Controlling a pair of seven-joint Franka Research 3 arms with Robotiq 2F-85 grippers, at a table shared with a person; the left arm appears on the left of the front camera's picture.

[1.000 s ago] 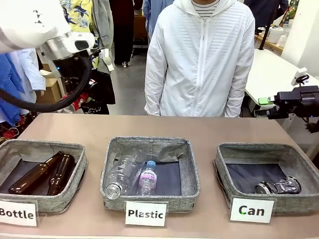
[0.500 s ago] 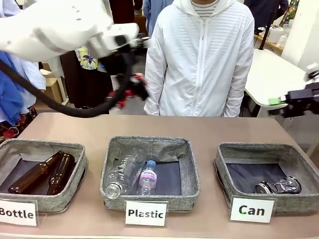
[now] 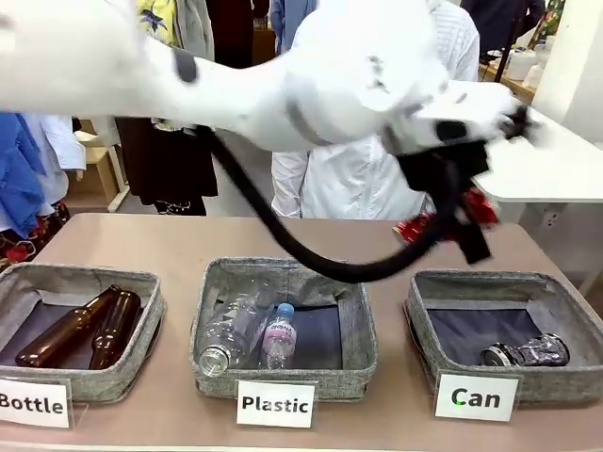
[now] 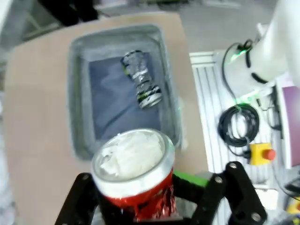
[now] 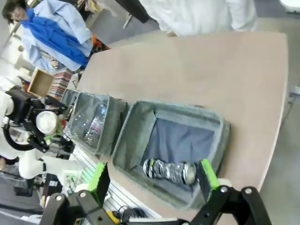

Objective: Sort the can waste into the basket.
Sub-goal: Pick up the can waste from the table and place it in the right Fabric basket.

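Three grey fabric rectangular baskets sitting in a row on the tan table [image 3: 179,240], white labels reading "Bottle", "Plastic", "Can"; "Can" basket [image 3: 426,334] lying at the robot's right end; also showing in left wrist view [image 4: 77,98] and right wrist view [image 5: 129,136].

Left gripper [image 3: 450,218] reaching across the middle, hanging above the far edge of the "Can" basket, motion-blurred in front view; jaws clamped on a crushed red metal can [image 4: 133,166], silvery top facing the wrist camera, red body pinched between the black fingers with green pads; red can also glimpsed in front view [image 3: 476,209], off the table, above the basket and not inside it.

Dark and silvery crushed can [image 3: 526,352] lying on its side on the dark lining inside the "Can" basket, near the front right corner; same can showing in left wrist view [image 4: 142,79] and right wrist view [image 5: 169,170].

Right gripper [image 5: 154,180] held off to the right of the "Can" basket; jaws standing wide apart, holding nothing; green pads showing either side of the silvery can below.

Two brown glass bottles [image 3: 80,328] lying in the "Bottle" basket [image 3: 141,311]; two clear plastic bottles [image 3: 247,334] lying in the "Plastic" basket [image 3: 363,330].

Standing at the far side, person in white zipped jacket [image 3: 330,179], largely hidden behind the left arm.
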